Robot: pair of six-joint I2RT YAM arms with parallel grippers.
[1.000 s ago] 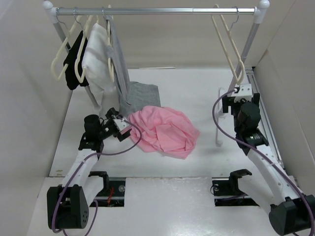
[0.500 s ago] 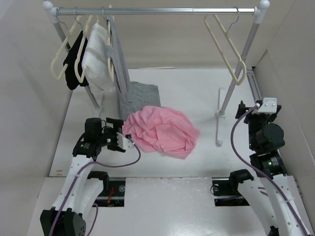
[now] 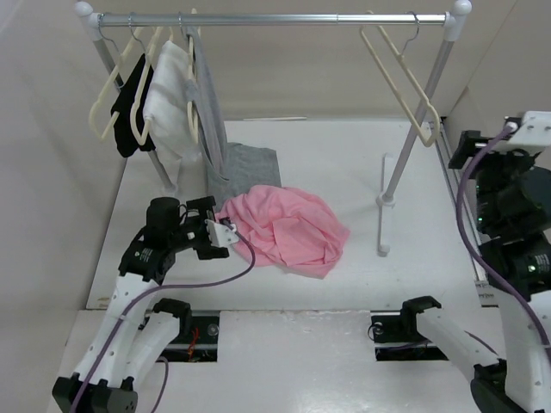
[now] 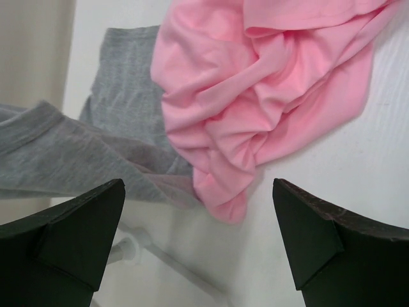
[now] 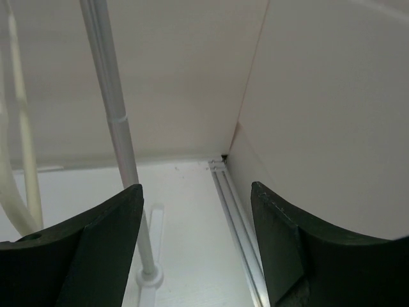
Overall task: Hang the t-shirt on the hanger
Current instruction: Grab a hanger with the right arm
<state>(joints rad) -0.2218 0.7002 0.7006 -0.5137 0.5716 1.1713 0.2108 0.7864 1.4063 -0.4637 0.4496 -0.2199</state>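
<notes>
The pink t-shirt lies crumpled on the white table; in the left wrist view the t-shirt fills the top right. My left gripper hangs just left of its edge, open, and in its own view the left gripper has nothing between its fingers. The cream hanger hangs by its hook at the right end of the rail; a strip of the hanger shows in the right wrist view. My right gripper is raised to the hanger's right, apart from it. The right gripper is open and empty.
A grey garment lies under the shirt's far left edge. Black, white and grey clothes hang on cream hangers at the rail's left end. The rack's right post and foot stand near my right arm. Walls enclose the table.
My right arm has risen and pulled back to the right, away from the hanger's lower end. The hanger has swung on the rail. My left gripper shifted slightly by the shirt's edge.
</notes>
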